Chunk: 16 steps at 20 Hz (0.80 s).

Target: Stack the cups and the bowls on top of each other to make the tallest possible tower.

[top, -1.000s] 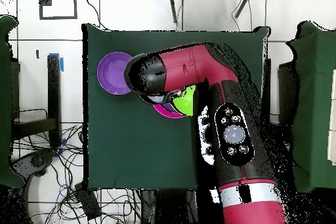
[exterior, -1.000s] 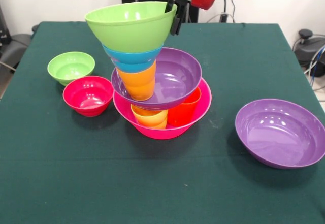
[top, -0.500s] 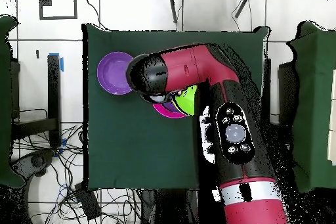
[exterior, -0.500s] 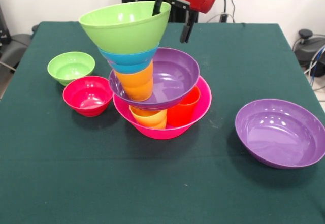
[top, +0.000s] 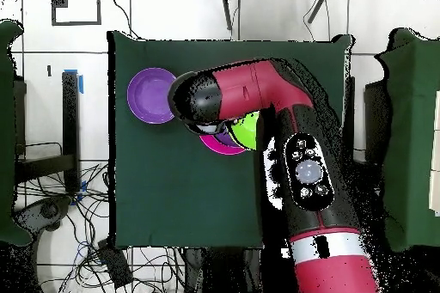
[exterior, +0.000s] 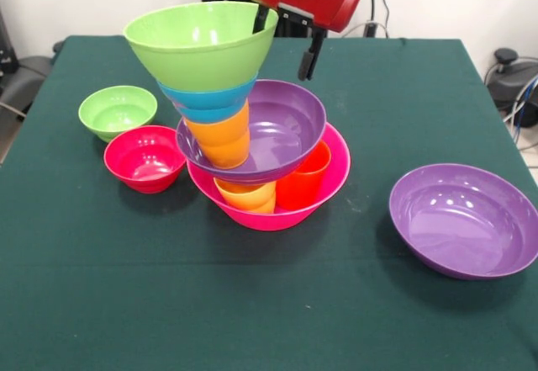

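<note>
Hand (exterior: 286,41) open, above tower (exterior: 252,127)

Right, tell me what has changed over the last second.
The claw let go of the medium green bowl's rim and opened. The tower top leaned further left. The loose purple bowl, red bowl and small green bowl stayed put.

The tower (exterior: 252,127) ran hot-pink bowl (exterior: 332,188), yellow-orange (exterior: 248,196) and red-orange cups (exterior: 304,182), purple bowl (exterior: 286,131), orange cup (exterior: 223,140), blue bowl (exterior: 206,100), then light green (exterior: 202,43). Off to the sides sat a small light-green bowl (exterior: 118,110), a red one (exterior: 145,158) and another purple one (exterior: 462,219), all on a dark green tablecloth (exterior: 252,304).
</note>
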### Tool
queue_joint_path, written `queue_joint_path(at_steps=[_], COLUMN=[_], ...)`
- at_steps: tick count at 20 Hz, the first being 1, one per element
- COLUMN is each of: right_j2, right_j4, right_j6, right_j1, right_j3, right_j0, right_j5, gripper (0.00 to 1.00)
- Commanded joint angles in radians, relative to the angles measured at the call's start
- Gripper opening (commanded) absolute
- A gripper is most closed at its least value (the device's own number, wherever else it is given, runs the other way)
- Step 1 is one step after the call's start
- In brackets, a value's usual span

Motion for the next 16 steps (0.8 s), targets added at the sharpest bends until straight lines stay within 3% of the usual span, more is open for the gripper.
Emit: queue_joint_path(at_steps=[1, 16], right_j2=[0.046, 0.058], right_j4=[-0.043, -0.020], right_j6=[-0.182, -0.184], right_j1=[0.042, 0.055], right_j3=[0.003, -0.001], right_j0=[-0.006, -0.004], right_j5=[-0.070, -0.062], gripper=[1.00, 1.00])
